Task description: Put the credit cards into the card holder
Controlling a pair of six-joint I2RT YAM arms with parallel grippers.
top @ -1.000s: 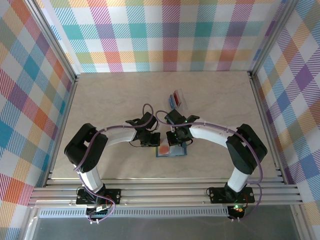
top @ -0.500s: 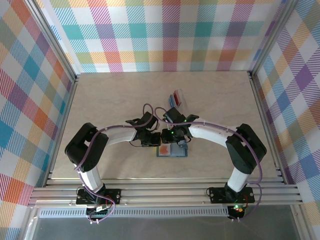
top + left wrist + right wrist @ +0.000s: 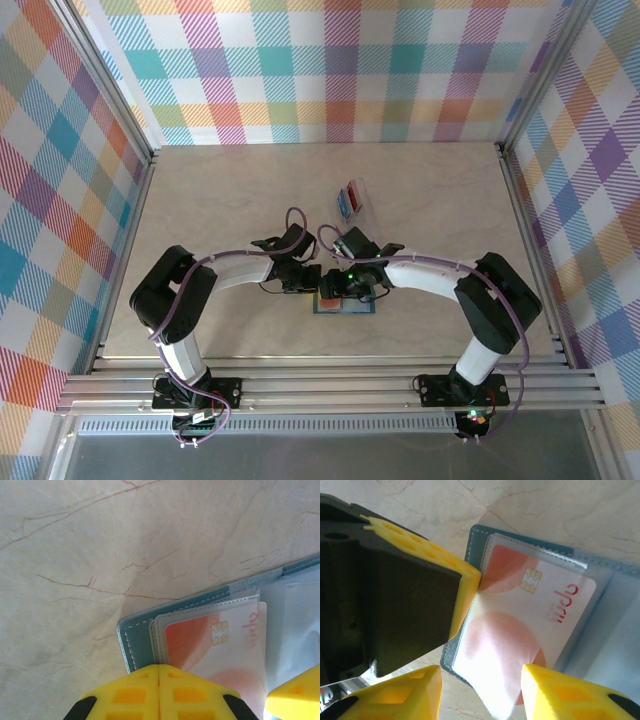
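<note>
Since a second ago the right tool [image 3: 343, 287] has slid leftward and toward the arm bases, from the far right corner of the card holder [image 3: 352, 308] to directly over it. The left tool [image 3: 303, 281] has barely shifted.

In the top view the left tool sits at the card holder's left edge. Its wrist camera shows its yellow fingers [image 3: 160, 690] closed together low over the teal corner, with nothing pinched between them. The right wrist view shows one of these fingertips touching the holder's left edge.

The card holder lies open and flat on the pale tabletop [image 3: 220, 200], between the two tools. An orange-red card [image 3: 520, 610] with a gold chip lies under its frosted plastic sleeve. The card's near end is blurred.

The right tool hangs released over that near end, its two fingers [image 3: 575, 695] spread less wide than the card and not touching it.

Farther back and slightly right, a clear case [image 3: 363, 200] with red and blue cards [image 3: 347, 198] in it lies apart from both tools.
</note>
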